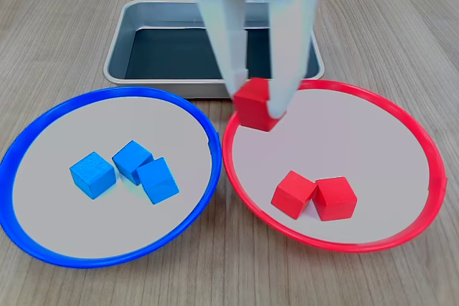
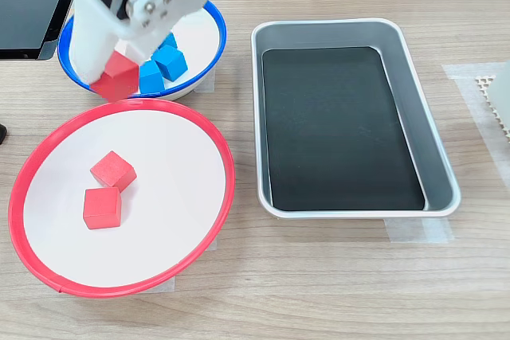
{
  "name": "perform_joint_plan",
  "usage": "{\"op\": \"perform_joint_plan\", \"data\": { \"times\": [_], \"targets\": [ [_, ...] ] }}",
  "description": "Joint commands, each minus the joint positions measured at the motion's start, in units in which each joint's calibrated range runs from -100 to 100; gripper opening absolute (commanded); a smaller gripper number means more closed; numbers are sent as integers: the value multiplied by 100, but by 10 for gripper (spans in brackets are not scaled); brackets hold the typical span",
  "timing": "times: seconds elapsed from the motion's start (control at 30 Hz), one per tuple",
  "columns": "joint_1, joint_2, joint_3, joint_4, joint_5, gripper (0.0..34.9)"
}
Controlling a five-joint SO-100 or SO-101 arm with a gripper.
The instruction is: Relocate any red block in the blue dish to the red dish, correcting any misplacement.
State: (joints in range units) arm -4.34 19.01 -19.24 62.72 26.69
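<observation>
Jaws grip the red block (image 1: 256, 103) above the red dish (image 1: 430, 159) — 2 more inside.

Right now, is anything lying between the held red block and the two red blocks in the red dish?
No. In the first exterior view only bare dish floor separates the held block from the pair.
</observation>
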Motion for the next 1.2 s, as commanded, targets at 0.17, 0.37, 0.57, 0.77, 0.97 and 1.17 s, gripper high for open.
{"op": "perform_joint_plan", "data": {
  "times": [0.17,0.37,0.57,0.77,0.97,1.17],
  "targets": [
    [-729,-200,699,-515,-88,4],
    [-813,90,936,-854,-98,4],
    [-795,432,900,-936,-127,4],
    [-785,662,845,-961,-186,4],
    [-795,798,772,-986,-220,4],
    [-823,926,681,-1126,-220,8]
  ]
}}
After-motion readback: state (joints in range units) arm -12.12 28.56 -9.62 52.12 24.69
